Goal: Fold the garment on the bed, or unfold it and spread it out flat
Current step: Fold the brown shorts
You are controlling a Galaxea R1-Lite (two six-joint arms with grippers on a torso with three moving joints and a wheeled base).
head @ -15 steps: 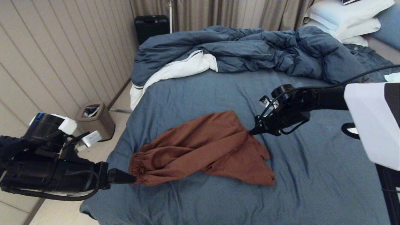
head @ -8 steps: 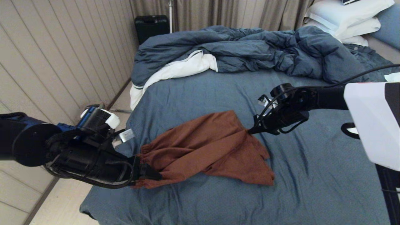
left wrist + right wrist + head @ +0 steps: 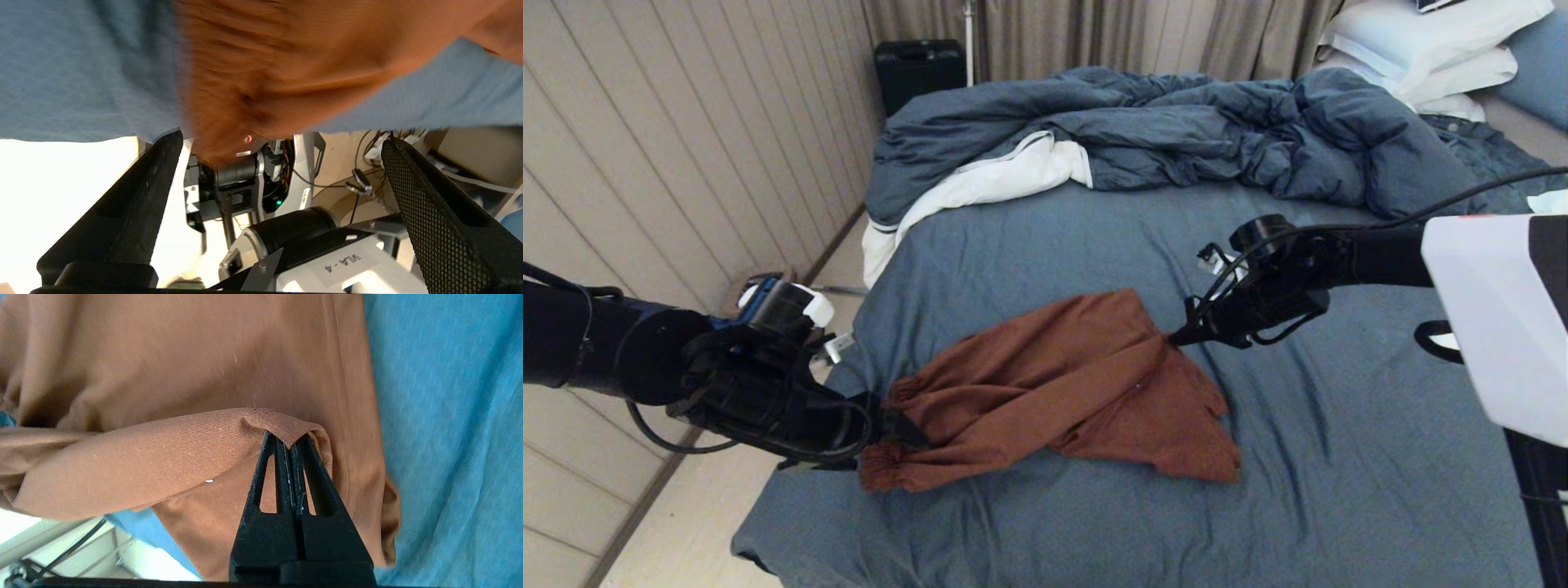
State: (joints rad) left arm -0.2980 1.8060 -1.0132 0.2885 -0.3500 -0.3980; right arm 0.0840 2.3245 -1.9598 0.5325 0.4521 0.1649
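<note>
The right gripper (image 3: pixel 1176 339) has its fingers pressed together on a pinched fold of the garment (image 3: pixel 1070 384), at the shorts' far right edge; the right wrist view shows the cloth peaked between the two black tips (image 3: pixel 292 443). The left gripper (image 3: pixel 907 429) sits at the gathered waistband on the garment's left end. In the left wrist view its two fingers (image 3: pixel 135 204) stand wide apart, with the rust-brown cloth (image 3: pixel 286 61) bunched beyond them and none gripped between them.

There is one garment. It lies crumpled and stretched left to right on the slate-blue sheet of the bed (image 3: pixel 1339 457), toward the near left part of the mattress. One rumpled dark blue duvet (image 3: pixel 1176 131) with white lining is heaped across the far side. Stacked white pillows (image 3: pixel 1421 49) sit at the far right corner; their number cannot be told.
</note>
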